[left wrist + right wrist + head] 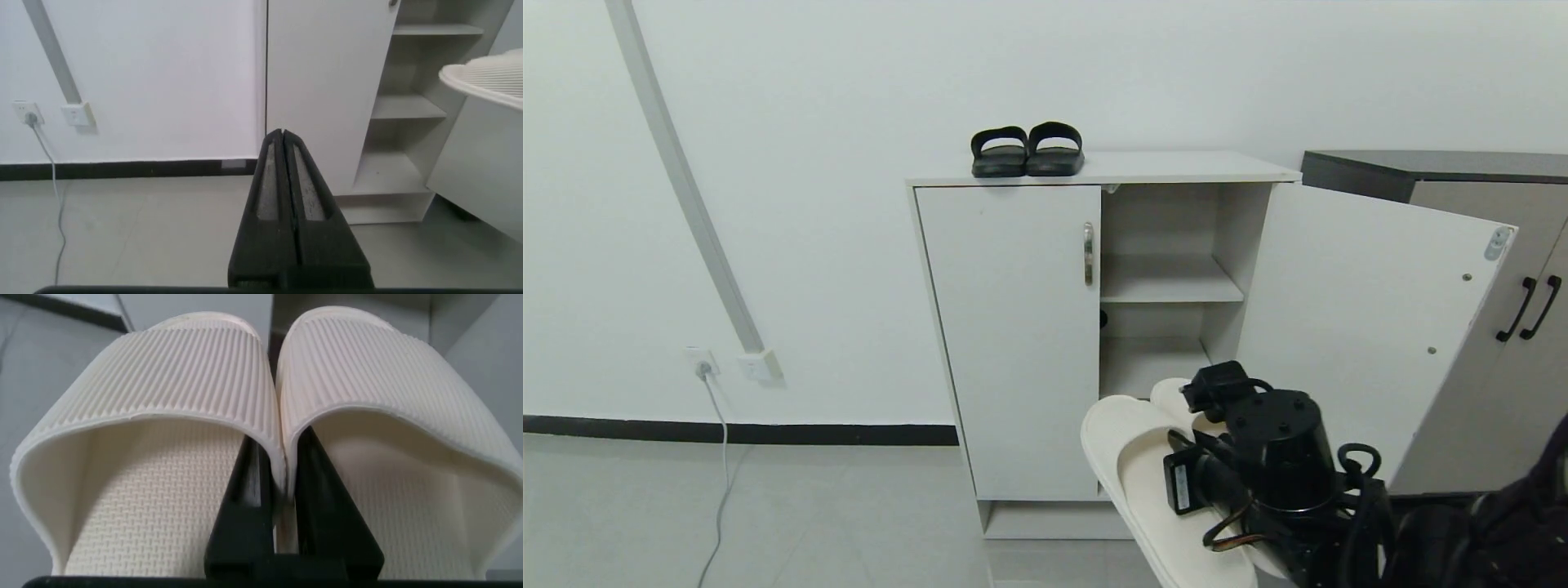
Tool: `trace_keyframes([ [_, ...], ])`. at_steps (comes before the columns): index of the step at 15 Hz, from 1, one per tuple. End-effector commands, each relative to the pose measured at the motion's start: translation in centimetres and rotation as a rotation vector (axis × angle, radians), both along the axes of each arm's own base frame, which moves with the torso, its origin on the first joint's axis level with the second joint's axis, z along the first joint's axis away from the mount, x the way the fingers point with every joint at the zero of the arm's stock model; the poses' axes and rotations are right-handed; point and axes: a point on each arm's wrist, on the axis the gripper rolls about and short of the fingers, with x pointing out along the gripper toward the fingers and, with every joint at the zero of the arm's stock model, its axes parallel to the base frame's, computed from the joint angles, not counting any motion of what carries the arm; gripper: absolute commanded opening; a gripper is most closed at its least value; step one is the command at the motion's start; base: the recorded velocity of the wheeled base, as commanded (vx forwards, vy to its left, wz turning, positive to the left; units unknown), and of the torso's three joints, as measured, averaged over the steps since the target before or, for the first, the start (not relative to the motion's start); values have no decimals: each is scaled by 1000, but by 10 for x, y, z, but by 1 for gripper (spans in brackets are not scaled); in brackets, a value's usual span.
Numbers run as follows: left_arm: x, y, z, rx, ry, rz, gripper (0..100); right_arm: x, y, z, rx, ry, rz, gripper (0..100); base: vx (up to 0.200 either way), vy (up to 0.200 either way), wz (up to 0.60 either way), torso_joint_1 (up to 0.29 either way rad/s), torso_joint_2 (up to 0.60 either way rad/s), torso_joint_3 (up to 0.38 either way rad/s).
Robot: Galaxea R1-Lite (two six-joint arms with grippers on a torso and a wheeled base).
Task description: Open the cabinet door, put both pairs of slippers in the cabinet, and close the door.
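The right hand (280, 482) pinches the white slippers (1131, 457) by their inner edges; they may slip out, or hit a shelf (1164, 286) of the cabinet (1009, 343).

No text, number, brand or sign is legible in any view. The white panel-board two-door cabinet (1009, 343) shows plain faces. The black open-toe slide slippers (1027, 151) on its top show plain straps. The cream ribbed-strap soft slippers (163, 400) show moulded ribbing and a woven-pattern footbed, no print.
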Motion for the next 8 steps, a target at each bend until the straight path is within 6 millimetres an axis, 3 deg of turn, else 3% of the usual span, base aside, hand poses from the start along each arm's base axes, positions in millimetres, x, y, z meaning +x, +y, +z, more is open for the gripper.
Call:
trace_keyframes([
  [1,0,0,0,-1,3,0,0,13,31,-24,-34,-8,-84,0,0,0,0,0,0,0],
  [6,0,0,0,-1,3,0,0,31,39,-37,-48,-36,-210,0,0,0,0,0,0,0],
  [8,0,0,0,-3,3,0,0,34,41,-41,-55,-36,-225,0,0,-200,0,0,7,2],
])
